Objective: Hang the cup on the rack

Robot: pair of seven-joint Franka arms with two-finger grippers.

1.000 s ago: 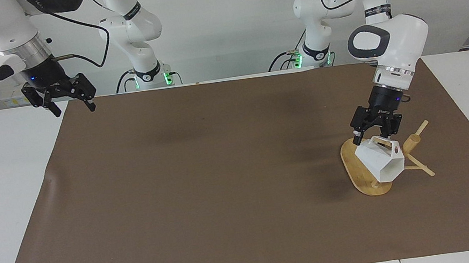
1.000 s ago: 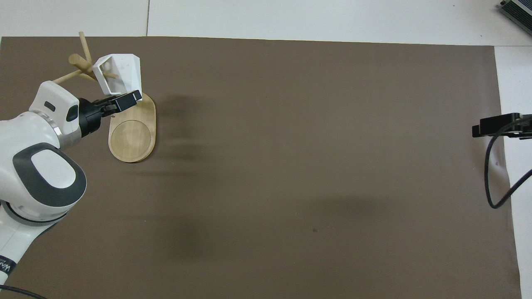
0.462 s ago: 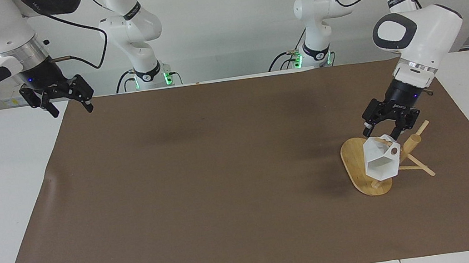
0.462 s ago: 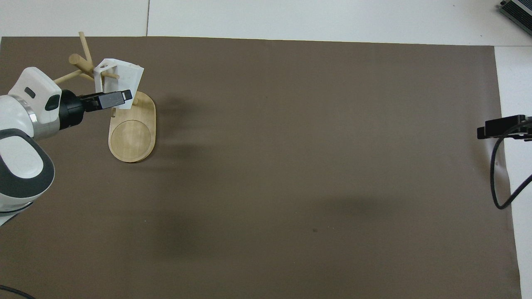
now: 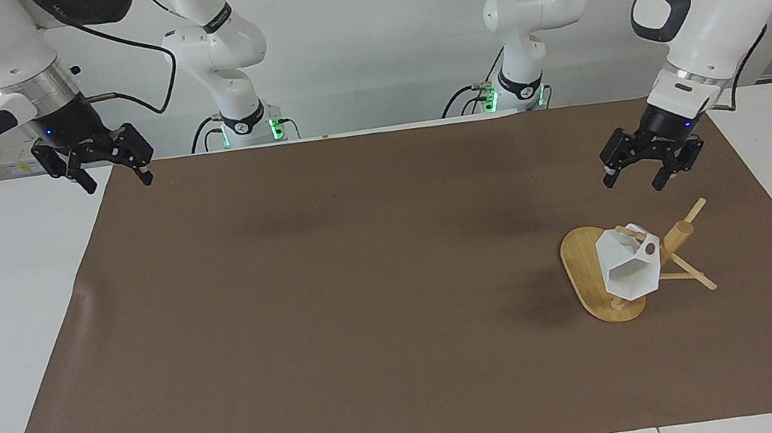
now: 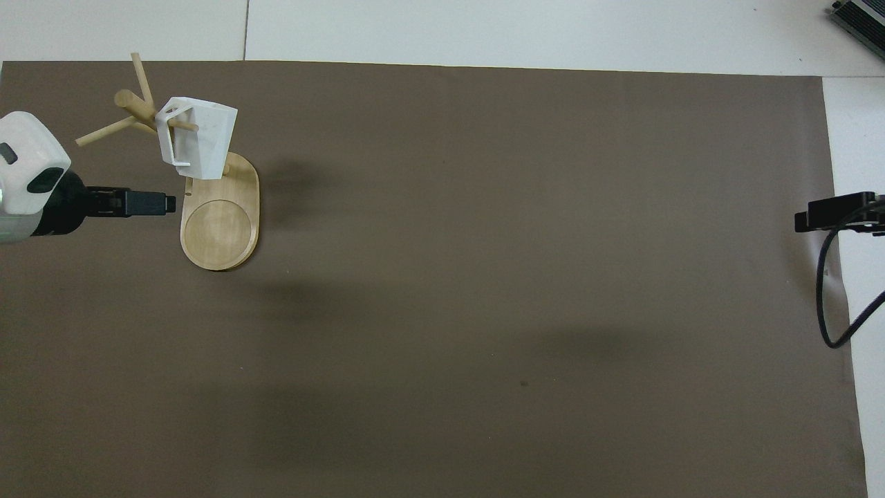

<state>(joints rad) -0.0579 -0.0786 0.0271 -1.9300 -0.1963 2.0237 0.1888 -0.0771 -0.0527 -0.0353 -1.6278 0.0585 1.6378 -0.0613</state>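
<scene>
Facing view: a brown mat (image 5: 367, 295) covers most of a white table (image 5: 0, 316), with two white robot arms standing at the top. The rack (image 5: 595, 278), a light bamboo mug tree on an oval base, stands toward the left arm's end of the table. The cup (image 5: 627, 266), white and faceted, hangs on the rack with its handle threaded over one thin peg, its open mouth tipped outward and down. Nothing grips it. The left hand (image 5: 640, 173) is in the air above the mat, clear of the cup and apart from the rack, its two fingers spread and empty. The right hand (image 5: 112, 176) waits raised over the mat's edge at the right arm's end, fingers also spread, holding nothing.

Overhead view: the rack (image 6: 220, 228) appears at the upper left, its post and pegs fanning out over the mat (image 6: 484, 277). The cup (image 6: 200, 138) sits over the end of the base that lies farther from the robots, the peg passing through its handle. The left hand (image 6: 148, 203) points at the base from just beside it, higher up, not touching. The right hand (image 6: 826, 214) shows only as a dark tip at the frame's edge.

The task looks done. The risk from here is the cup slipping off: it hangs tilted on a thin dowel, and a brush from the left hand against rack or cup could knock it loose or tip the light rack.
</scene>
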